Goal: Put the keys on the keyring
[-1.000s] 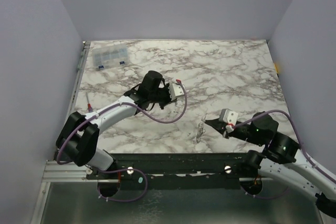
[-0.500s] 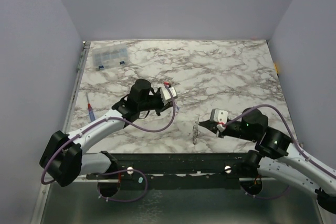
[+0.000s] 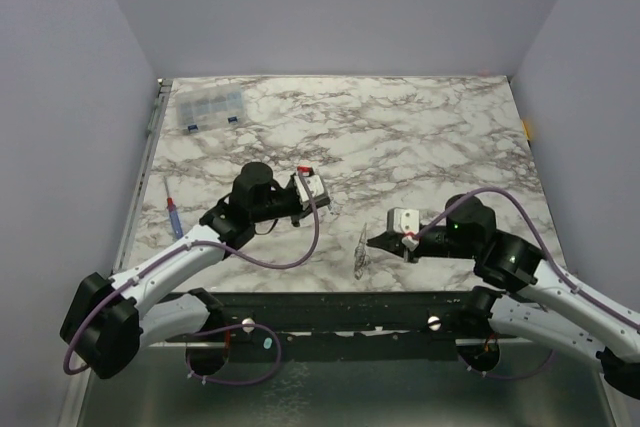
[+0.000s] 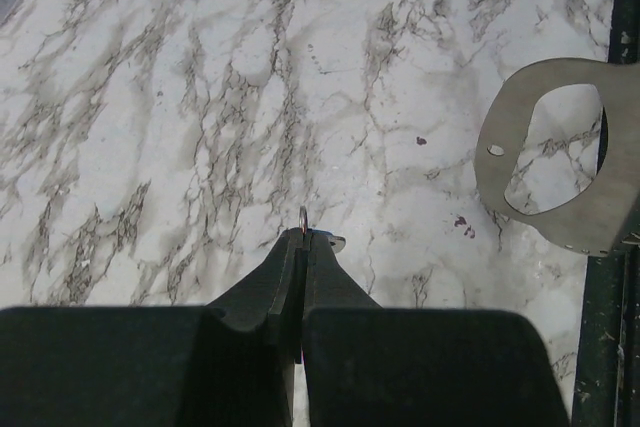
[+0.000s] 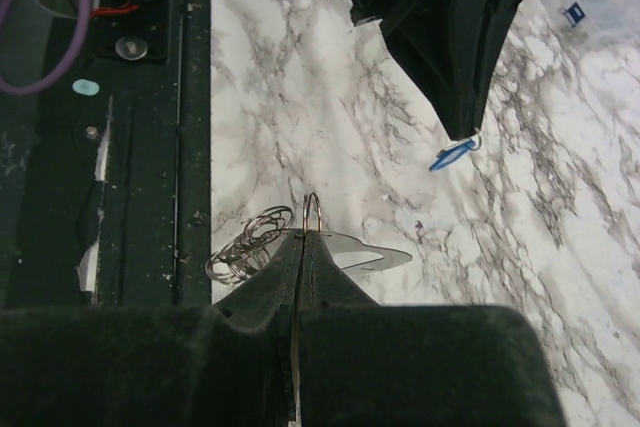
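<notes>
Both jaws pressed together, each pinching a part.
Right jaws pinch the keyring (image 5: 311, 209) edge-on at their tips, with a key (image 5: 372, 251) hanging just beside. Left jaws, ahead of them, pinch a small loop (image 4: 303, 215), with a blue tag (image 5: 452, 155) at their tips. Advised: close the gap slowly and hold the ring's plane steady.

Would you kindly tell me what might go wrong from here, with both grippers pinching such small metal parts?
1. The right gripper pinches the keyring only at its fingertips; the key and wire loops hanging by it could twist it loose.
2. The left gripper holds just a tiny metal loop at its tips, easily dropped.
3. The blue tag dangling below the left gripper might snag as the arms meet.
</notes>
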`<state>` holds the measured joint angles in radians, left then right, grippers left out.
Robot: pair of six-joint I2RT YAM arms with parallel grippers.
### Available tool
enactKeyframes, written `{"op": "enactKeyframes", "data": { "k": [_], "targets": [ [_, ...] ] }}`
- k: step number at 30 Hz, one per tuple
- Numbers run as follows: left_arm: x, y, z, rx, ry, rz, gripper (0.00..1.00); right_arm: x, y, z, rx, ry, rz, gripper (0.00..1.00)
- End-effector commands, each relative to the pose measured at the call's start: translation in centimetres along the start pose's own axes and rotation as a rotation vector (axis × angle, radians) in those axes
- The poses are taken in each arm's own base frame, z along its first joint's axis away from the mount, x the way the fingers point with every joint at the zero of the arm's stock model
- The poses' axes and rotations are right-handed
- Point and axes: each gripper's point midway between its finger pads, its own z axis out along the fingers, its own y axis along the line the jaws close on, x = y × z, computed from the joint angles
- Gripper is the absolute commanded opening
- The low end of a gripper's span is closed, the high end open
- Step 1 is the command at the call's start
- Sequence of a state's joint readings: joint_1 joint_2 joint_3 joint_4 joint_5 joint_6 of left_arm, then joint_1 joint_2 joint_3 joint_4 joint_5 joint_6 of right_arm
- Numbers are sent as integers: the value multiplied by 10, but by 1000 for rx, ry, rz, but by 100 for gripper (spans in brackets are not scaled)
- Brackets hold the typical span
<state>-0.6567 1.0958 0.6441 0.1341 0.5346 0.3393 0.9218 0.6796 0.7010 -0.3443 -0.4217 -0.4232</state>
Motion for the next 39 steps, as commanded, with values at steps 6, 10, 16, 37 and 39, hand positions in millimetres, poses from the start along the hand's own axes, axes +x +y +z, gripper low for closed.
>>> {"op": "enactKeyframes", "data": {
  "k": [6, 10, 16, 37, 39],
  "targets": [
    [-38, -26, -12, 123, -160, 85, 0, -22, 18, 12, -167, -54, -8, 1],
    [-41, -39, -12, 197, -180, 79, 0, -24, 15, 20, -186, -47, -15, 1],
    [-43, -52, -14, 253, -197, 84, 0, -19, 9, 35, -202, -17, -26, 1],
    [-30, -77, -25, 288, -224, 310, 0, 6, 2, 52, -340, 105, 51, 0],
    [-30, -79, -25, 291, -225, 314, 0, 6, 2, 53, -344, 103, 53, 1]
  ]
}}
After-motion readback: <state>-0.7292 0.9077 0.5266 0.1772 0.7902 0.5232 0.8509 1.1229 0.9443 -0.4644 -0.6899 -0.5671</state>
